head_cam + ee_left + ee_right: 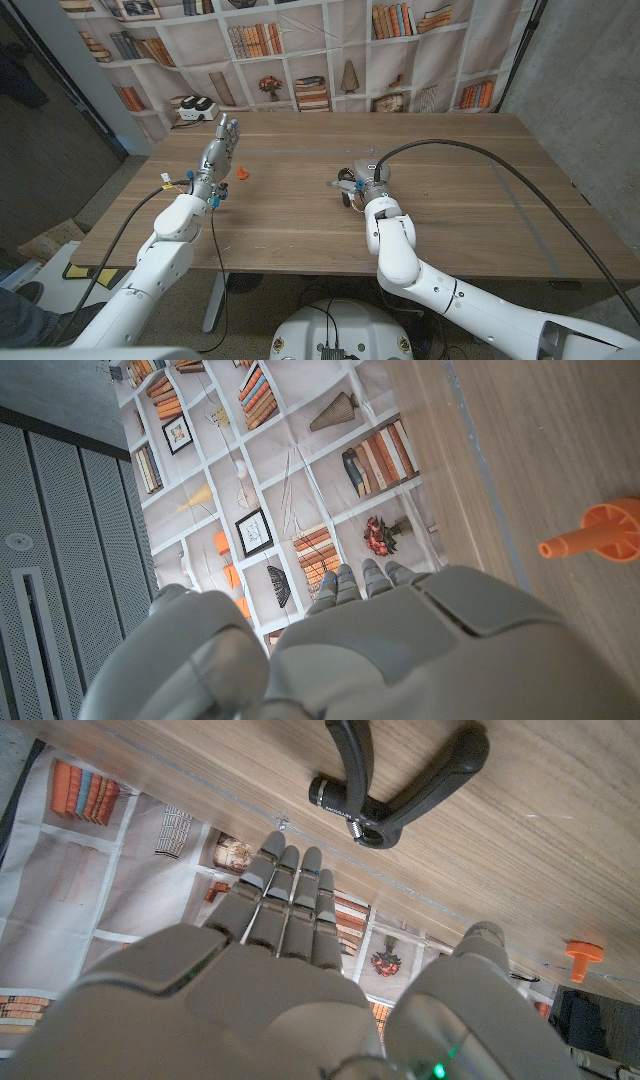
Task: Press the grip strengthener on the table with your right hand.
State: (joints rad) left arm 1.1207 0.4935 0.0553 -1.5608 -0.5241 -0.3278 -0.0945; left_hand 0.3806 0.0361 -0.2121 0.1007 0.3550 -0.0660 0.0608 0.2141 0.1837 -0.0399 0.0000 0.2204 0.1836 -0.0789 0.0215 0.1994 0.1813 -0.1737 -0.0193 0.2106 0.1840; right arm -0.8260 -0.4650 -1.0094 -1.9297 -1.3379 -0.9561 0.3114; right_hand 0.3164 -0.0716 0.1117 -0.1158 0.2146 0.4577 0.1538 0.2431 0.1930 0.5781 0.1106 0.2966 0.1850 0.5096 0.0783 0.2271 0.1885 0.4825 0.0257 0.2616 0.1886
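So the grip strengthener [385, 782] is lying on the wooden table [470, 200], a black V-shaped thing with two handles that meet at a coiled spring. In the right wrist view it sits just past the fingertips [290, 860] of the right hand [290, 970], close but with a strip of bare wood between them, so nothing is touching it. The fingers are stretched out straight side by side with the thumb [470, 970] off to one side, and the hand holds nothing.

In the head view the right hand [368, 180] is near the middle of the table, and the strengthener [345, 186] pokes out at about 9 o'clock from it. Most of it is hidden behind the hand there, so only a small dark bit shows and the shape is hard to read.

The left hand [222, 140] is up over the table's far left part, fingers pointing away from the robot and holding nothing. A small orange cone-like piece [245, 173] lies on the table at roughly 5 o'clock from it, and it shows in the left wrist view too [600, 535], cut off by the frame edge. The left wrist view mostly gets the palm of the left hand [380, 650], with the fingertips barely peeking over. A black cable [480, 160] arcs over the table to the right wrist.
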